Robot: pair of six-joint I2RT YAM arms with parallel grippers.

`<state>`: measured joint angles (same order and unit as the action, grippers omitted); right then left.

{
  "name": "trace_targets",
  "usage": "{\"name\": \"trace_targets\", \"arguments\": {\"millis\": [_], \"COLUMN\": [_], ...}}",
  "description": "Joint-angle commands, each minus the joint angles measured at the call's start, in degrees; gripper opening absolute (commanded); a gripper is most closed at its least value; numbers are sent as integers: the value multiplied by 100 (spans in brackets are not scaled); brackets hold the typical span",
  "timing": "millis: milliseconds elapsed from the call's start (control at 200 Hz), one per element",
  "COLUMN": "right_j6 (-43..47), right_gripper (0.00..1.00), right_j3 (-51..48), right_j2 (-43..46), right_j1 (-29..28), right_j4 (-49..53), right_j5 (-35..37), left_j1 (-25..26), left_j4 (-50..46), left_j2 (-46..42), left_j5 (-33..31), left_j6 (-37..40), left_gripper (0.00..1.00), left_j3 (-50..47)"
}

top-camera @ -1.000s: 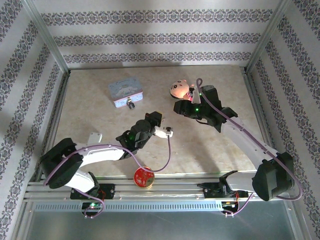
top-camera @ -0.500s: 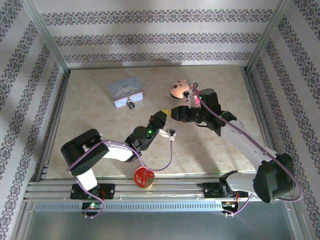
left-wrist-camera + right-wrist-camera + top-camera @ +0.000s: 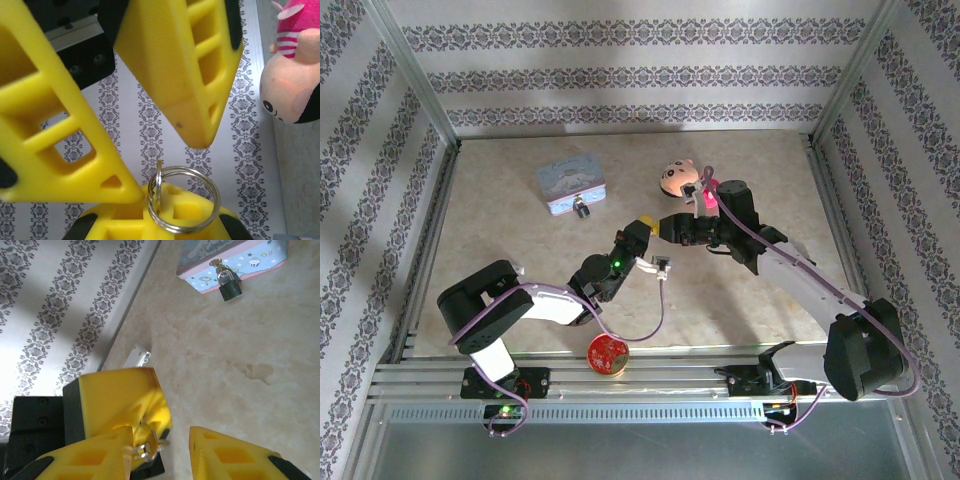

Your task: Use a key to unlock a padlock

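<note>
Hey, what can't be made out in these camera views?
Small grey metal key: blade hidden between the left gripper's yellow fingers, both wrist views; too small from the top.
Tiny dark padlock on the pale blue tin: keyhole too small to spot, right wrist and top views.

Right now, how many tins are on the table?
2. A pale blue rectangular tin sits back left on the table, the padlock hanging from its front; a round red tin sits at the near edge. Others may be hidden.
</note>
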<state>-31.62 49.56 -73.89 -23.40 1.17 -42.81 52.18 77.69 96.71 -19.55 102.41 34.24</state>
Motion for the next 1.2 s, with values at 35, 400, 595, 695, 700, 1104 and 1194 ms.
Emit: {"name": "trace_targets", "arguments": {"millis": [35,400,595,695,700,1104,1194], "right_j6": [-82,-301,-358,-398,-398,-398,-398], "right_gripper": [35,24,24,25,25,21,12], "right_j3": [-82,-186,-221,-236,-236,-289,-298], "right_j2": [114,78,2,-29,-29,6,17], "right_j1": [-29,-15,-33,-33,-33,-33,-33], "right_j4": [-319,-574,-633,-679,-679,-682,-687], "right_j5": [-96,-236,-345,-412,-417,-555,-543], "left_j1": [160,186,187,185,186,178,178], "left_j4": [414,411,414,416,415,423,422], "left_j2": [-187,-166,-176,-178,-174,-16,-51], "left_j5": [44,-8,-182,-222,-223,-361,-344], "left_j6": [-208,-335,-544,-546,-537,-447,-500], "left_gripper": [0,0,0,0,0,0,0], "left_j3": [-84,-24,30,61,63,168,168]}}
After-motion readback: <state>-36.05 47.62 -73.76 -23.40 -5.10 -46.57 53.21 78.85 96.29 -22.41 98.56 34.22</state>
